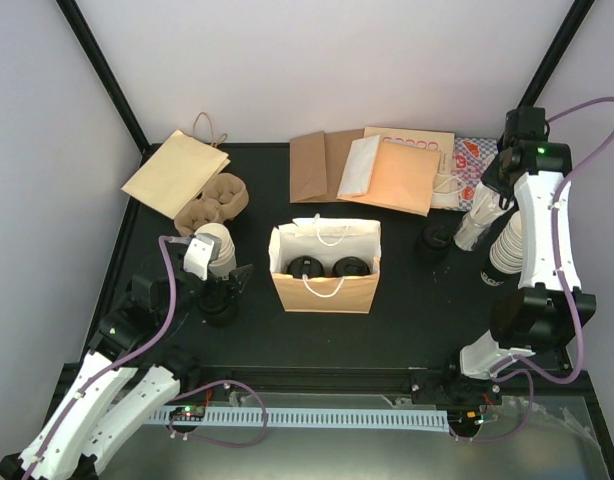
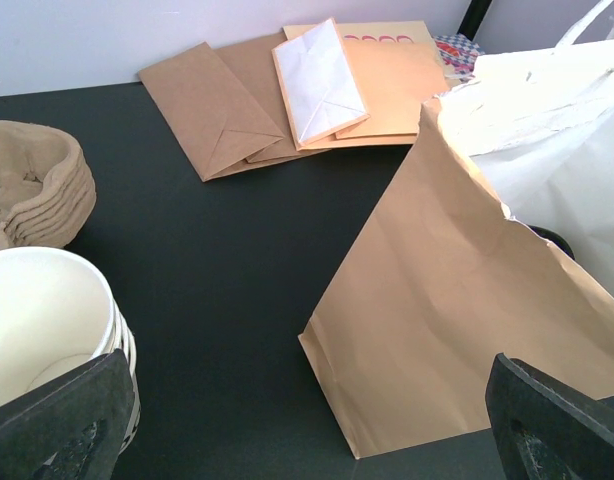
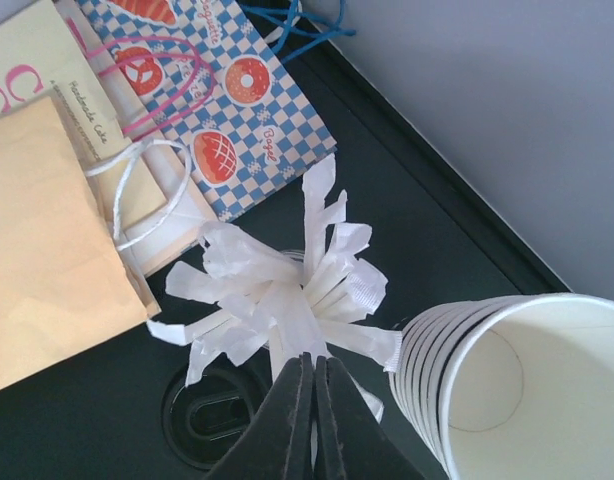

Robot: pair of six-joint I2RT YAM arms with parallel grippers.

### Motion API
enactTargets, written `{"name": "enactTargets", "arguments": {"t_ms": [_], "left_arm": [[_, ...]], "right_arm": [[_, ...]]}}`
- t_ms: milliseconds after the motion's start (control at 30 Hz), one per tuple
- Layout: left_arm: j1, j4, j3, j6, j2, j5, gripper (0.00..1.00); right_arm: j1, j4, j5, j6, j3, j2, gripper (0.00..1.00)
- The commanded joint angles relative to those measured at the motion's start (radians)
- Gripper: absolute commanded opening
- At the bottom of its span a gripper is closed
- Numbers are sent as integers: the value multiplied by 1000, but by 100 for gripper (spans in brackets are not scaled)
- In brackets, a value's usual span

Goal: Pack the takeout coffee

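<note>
Two takeout coffee cups with black lids (image 1: 305,267) (image 1: 349,266) stand side by side inside the open brown paper bag (image 1: 325,280). My left gripper (image 1: 227,290) is to the left of the bag, open and empty. In the left wrist view, the left gripper (image 2: 307,440) faces the bag's side (image 2: 457,310). My right gripper (image 1: 490,190) is at the back right, over a bunch of paper-wrapped straws (image 3: 287,290). In the right wrist view, the right gripper (image 3: 314,368) is shut on one wrapped straw.
Stacks of lidless cups stand by each arm (image 2: 42,320) (image 3: 532,385). Black lids (image 3: 209,420) lie to the left of the straws. Brown pulp carriers (image 1: 215,200) sit at the back left. Flat paper bags (image 1: 387,165) and a checked bag (image 3: 227,100) line the back edge.
</note>
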Motion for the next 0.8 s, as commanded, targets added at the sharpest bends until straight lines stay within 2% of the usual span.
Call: {"name": "enactTargets", "arguments": {"t_ms": [0,467,767], "left_arm": [[-3,28,0,-11,4,-11,99],[-2,29,0,-10,8,-6,99],[-3,28,0,-10,9,-7,99]], "right_arm": [[-5,-48,15,-5,54,-41,4],[-5,-103,-9,-21,145,-64,4],[-5,-189,-23,-36,284,-106,4]]}}
